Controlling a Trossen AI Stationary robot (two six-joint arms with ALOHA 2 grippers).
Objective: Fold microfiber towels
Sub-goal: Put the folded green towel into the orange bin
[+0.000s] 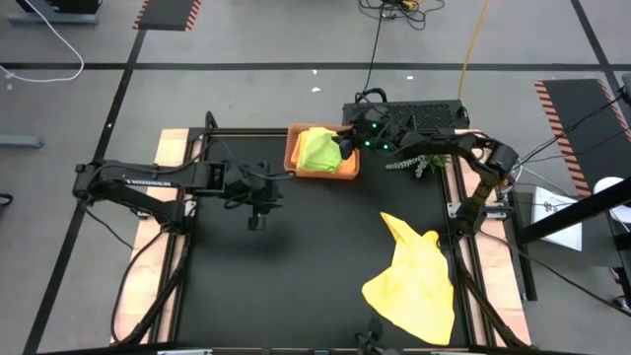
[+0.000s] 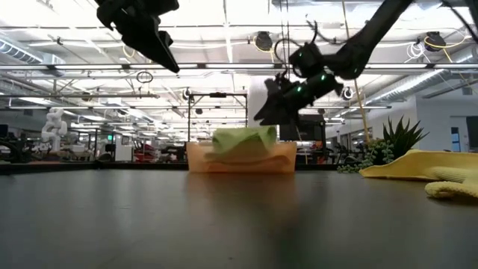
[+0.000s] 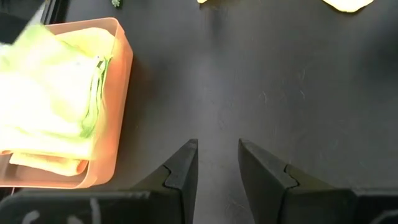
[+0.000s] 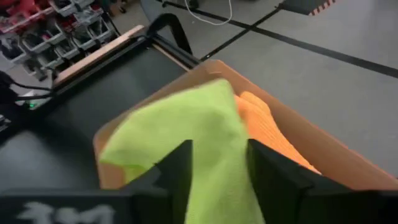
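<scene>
Sitting rumpled on top of the pile in the orange tray [image 1: 347, 174], the lime green towel [image 1: 317, 149] drapes between the right gripper [image 4: 217, 180]'s parted fingers, though an actual grip is hard to make out. An orange towel [image 4: 267, 127] peeks from underneath. Left gripper [image 3: 217, 174] hovers part-open, empty.

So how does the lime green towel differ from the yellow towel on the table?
The lime green microfiber towel lies folded in the orange-brown tray; the yellow microfiber towel lies loose and crumpled on the black table. The green one sits under the right gripper; the yellow one lies apart from both arms. Both are soft cloths.
</scene>
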